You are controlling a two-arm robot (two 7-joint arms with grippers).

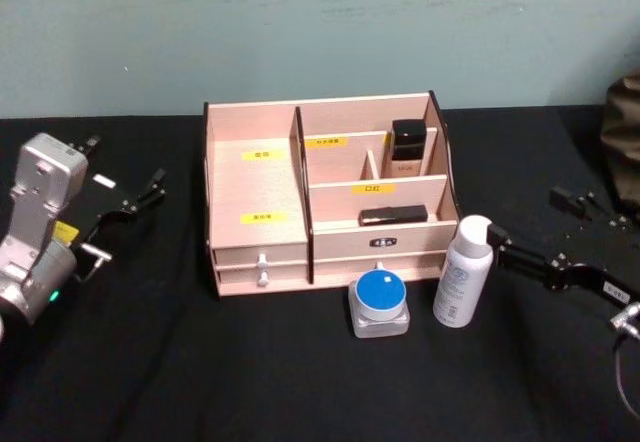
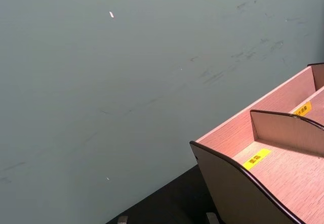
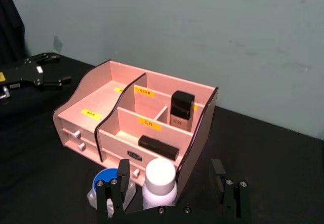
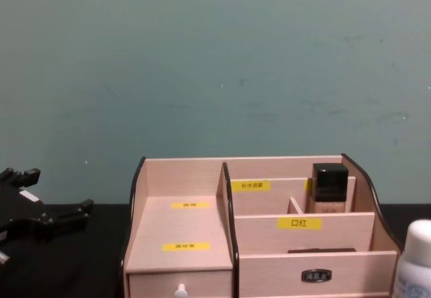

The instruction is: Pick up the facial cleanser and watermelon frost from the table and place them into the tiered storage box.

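The facial cleanser (image 1: pixel 464 274), a tall white bottle, stands upright on the black table at the right front corner of the tiered storage box (image 1: pixel 255 187). The watermelon frost (image 1: pixel 380 302), a squat clear jar with a blue lid, sits just left of it, in front of the drawers. My right gripper (image 1: pixel 527 220) is open just right of the bottle. In the right wrist view the bottle's cap (image 3: pixel 161 176) rises between the spread fingers (image 3: pixel 116 186), with the jar (image 3: pixel 104 181) beside it. My left gripper (image 1: pixel 125 172) hangs open left of the box.
A beige bottle with a black cap (image 1: pixel 407 150) stands in the box's back right compartment, and a flat black item (image 1: pixel 393 216) lies on the tier below. The box's left compartments hold nothing. A dark object (image 1: pixel 625 142) sits at the table's far right edge.
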